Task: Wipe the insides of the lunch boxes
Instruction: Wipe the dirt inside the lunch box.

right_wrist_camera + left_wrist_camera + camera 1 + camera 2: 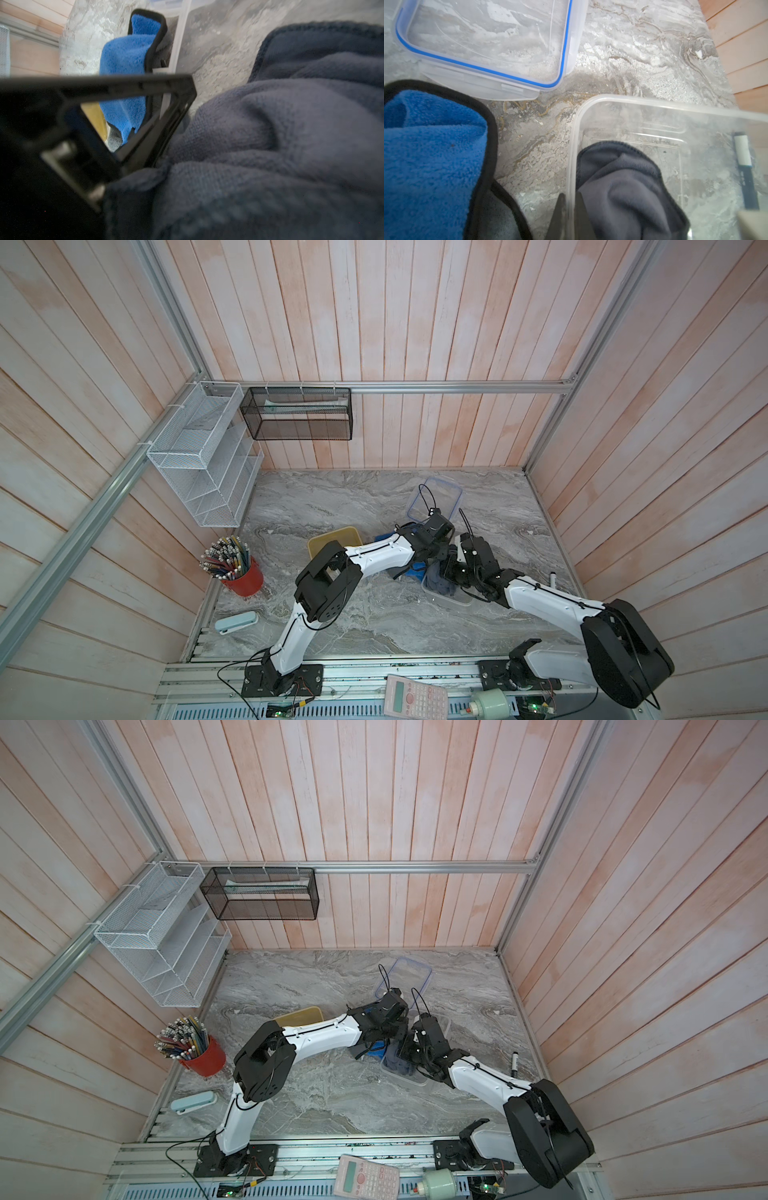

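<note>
The larger clear lunch box [449, 598] [405, 1080] [654, 104] stands open at the table's right middle. My left gripper [570, 205] [428, 564] is shut on its left wall, one finger inside and one outside. A grey cloth [623, 187] [270, 145] [436, 577] lies bunched inside this box. My right gripper [451, 572] [406, 1052] is shut on it, with its fingertips buried in the cloth. The blue-rimmed clear lid [455, 489] [564, 41] lies behind. The small yellow lunch box [332, 539] [299, 1016] sits to the left, partly under my left arm.
A blue cloth [431, 155] [124, 62] [415, 575] lies just left of the clear box. A black marker [552, 578] lies to its right. A red cup of pencils [243, 576], a teal case [237, 622] and wire racks [199, 456] are on the left.
</note>
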